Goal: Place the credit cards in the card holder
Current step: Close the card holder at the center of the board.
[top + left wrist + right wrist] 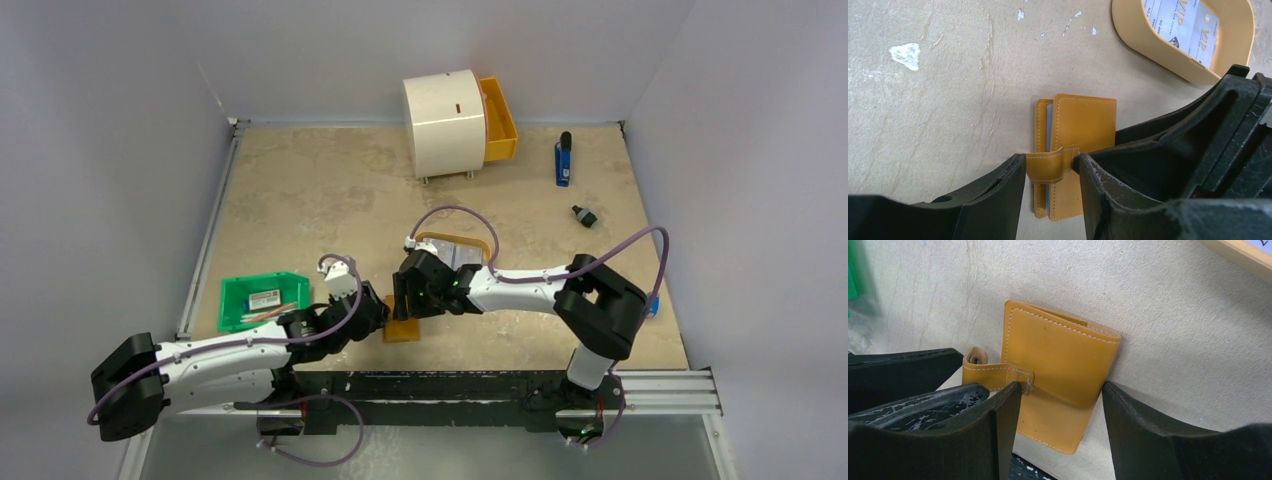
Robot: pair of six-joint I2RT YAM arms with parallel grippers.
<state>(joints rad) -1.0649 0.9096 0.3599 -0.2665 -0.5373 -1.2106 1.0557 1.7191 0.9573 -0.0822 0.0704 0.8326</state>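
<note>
The card holder (pixel 1085 120) is a tan leather wallet, folded shut and lying flat near the table's front edge (pixel 401 328). A pale blue card edge shows between its leaves. My left gripper (pixel 1050 165) is open, its fingertips either side of the wallet's strap loop (pixel 1048 172), and it comes in low from the left (pixel 383 312). My right gripper (pixel 1062 390) is open over the wallet (pixel 1063 355). One finger rests at the strap's stitched end, the other at the folded edge. More credit cards (pixel 1178 22) lie in a tan tray (pixel 1148 45).
A green bin (pixel 262 298) with small items sits left of the arms. At the back stand a white drum (pixel 445 125) and an orange drawer (pixel 500 120). A blue tool (pixel 563 160) and a small black part (pixel 583 215) lie back right.
</note>
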